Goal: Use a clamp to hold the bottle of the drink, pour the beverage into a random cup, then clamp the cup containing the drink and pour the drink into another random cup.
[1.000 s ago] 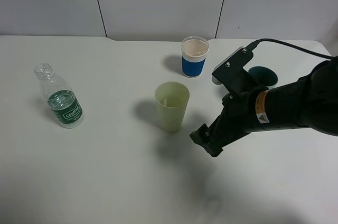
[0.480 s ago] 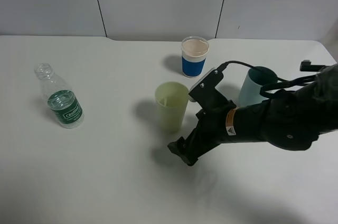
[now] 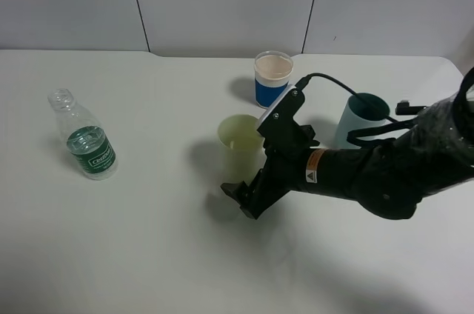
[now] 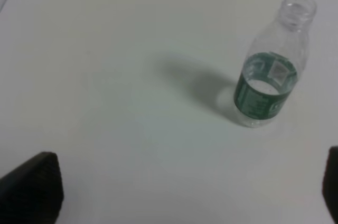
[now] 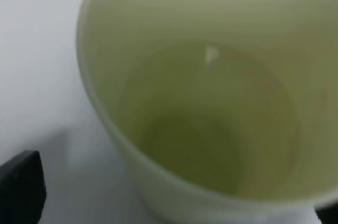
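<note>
The clear bottle [image 3: 87,141] with a green label stands uncapped at the table's left, and the left wrist view shows the bottle [image 4: 268,89] too, well ahead of my open left gripper [image 4: 187,184]. A pale green cup [image 3: 238,136] stands mid-table. My right gripper [image 3: 244,194] is low at its near side and open. In the right wrist view the cup [image 5: 211,113] fills the picture between the black fingertips [image 5: 21,184], its inside showing a faint ring. The white cup with a blue band [image 3: 272,79] stands behind it.
A teal tumbler [image 3: 361,116] stands right of the pale green cup, just behind my right arm and its cable. The white table [image 3: 148,255] runs to a grey panelled wall at the back. The left arm does not show in the high view.
My right arm has swung left and down to the pale green cup, which uncovered the teal tumbler. The bottle and the cups have not moved.
</note>
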`<move>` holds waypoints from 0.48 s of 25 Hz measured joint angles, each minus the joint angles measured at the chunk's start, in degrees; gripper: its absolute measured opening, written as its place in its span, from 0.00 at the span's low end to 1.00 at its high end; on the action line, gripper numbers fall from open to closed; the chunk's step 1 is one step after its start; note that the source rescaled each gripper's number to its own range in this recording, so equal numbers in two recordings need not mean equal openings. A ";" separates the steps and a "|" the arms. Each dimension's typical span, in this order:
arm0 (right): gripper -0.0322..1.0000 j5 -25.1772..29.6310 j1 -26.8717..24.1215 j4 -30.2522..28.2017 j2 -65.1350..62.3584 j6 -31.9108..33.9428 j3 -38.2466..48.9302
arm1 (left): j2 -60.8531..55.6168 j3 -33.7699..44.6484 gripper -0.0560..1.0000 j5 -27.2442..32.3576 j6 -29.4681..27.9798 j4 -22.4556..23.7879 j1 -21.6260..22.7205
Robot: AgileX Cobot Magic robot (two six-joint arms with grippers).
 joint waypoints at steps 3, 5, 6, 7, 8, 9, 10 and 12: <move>1.00 -1.47 0.00 0.00 0.58 -0.34 0.00 | 0.00 0.00 1.00 0.00 -0.01 0.00 0.00; 1.00 -3.27 0.00 0.04 1.25 -0.67 0.04 | 0.00 0.00 1.00 0.00 -0.01 0.00 0.00; 1.00 -6.65 0.00 0.19 2.34 -1.14 0.04 | 0.00 0.00 1.00 0.00 -0.01 0.00 0.00; 1.00 -8.84 0.00 0.27 3.07 -1.60 0.06 | 0.00 0.00 1.00 0.00 -0.01 0.00 0.00; 1.00 -14.09 0.00 0.27 5.13 -2.95 0.06 | 0.00 0.00 1.00 0.00 -0.01 0.00 0.00; 1.00 -14.63 0.00 0.27 5.73 -3.24 0.06 | 0.00 0.00 1.00 0.00 -0.01 0.00 0.00; 1.00 -15.01 0.00 0.27 6.18 -3.25 0.06 | 0.00 0.00 1.00 0.00 -0.01 0.00 0.00; 1.00 -16.03 0.00 0.27 6.96 -3.29 0.06 | 0.00 0.00 1.00 0.00 -0.01 0.00 0.00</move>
